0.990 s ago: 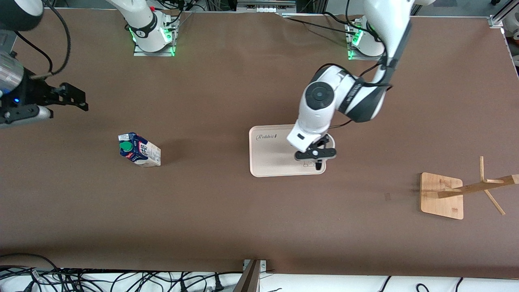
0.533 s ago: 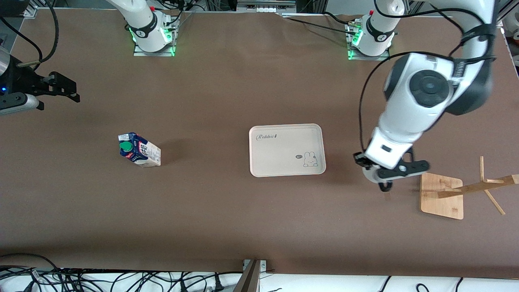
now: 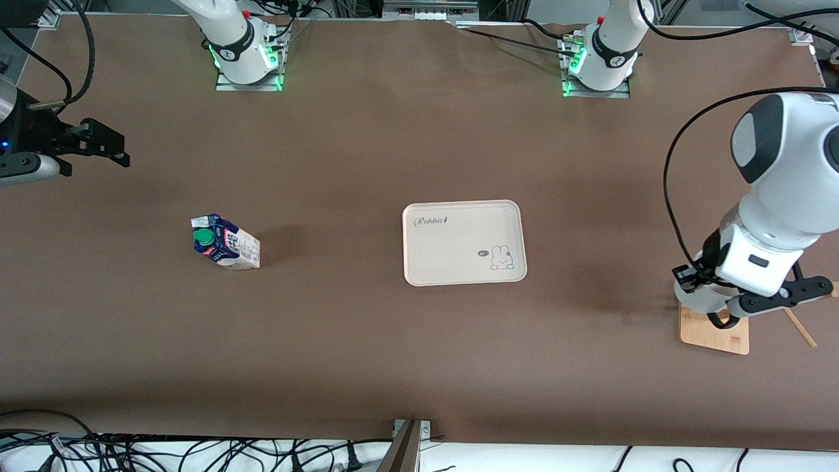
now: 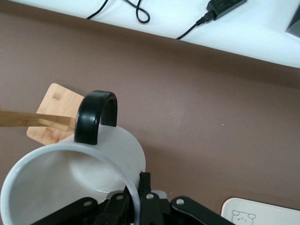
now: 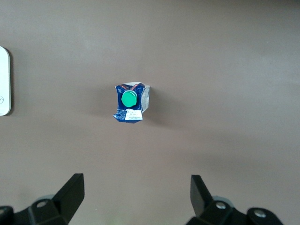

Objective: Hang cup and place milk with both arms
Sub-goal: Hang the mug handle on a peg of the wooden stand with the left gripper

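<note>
Left gripper (image 3: 721,314) clamped on cup (image 4: 70,178) rim over rack (image 3: 714,331) base, handle (image 4: 96,117) still short of pegs. Right gripper (image 5: 136,199) hung wide open above milk (image 5: 131,101).

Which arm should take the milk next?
Right. The right gripper hangs open over the table at its arm's end, with the milk in its wrist view. The left gripper is shut on the cup over the rack.
</note>
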Robot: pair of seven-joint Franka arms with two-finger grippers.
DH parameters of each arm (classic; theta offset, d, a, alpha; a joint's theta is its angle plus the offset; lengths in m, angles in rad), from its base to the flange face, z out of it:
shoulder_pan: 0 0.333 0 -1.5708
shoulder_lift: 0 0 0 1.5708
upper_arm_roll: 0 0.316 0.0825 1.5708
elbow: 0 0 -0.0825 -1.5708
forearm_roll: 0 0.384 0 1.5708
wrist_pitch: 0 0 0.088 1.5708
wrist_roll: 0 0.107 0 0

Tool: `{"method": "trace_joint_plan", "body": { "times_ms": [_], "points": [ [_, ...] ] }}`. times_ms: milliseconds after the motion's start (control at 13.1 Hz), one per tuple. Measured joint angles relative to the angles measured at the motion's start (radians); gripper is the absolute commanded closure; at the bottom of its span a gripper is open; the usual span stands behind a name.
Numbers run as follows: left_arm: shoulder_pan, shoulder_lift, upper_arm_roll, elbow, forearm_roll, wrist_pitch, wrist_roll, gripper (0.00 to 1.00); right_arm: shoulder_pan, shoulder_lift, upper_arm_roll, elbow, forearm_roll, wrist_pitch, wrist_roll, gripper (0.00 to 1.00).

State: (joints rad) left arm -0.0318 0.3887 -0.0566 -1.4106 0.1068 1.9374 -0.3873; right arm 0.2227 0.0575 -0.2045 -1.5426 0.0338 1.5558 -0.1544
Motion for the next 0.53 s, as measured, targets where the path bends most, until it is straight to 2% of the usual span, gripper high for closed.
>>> {"method": "trace_joint_plan", "body": {
  "times_ms": [228, 533],
  "points": [
    [0.04, 0.0, 0.0, 0.001, -0.052, -0.056, 0.023, 1.0, 0.003, 0.0, 0.011, 0.0, 0.0, 0.0, 0.002, 0.0],
    [0.076, 0.0, 0.0, 0.003, -0.056, -0.086, 0.075, 1.0, 0.003, 0.002, 0.011, -0.003, -0.004, -0.011, 0.004, 0.0]
  ]
}}
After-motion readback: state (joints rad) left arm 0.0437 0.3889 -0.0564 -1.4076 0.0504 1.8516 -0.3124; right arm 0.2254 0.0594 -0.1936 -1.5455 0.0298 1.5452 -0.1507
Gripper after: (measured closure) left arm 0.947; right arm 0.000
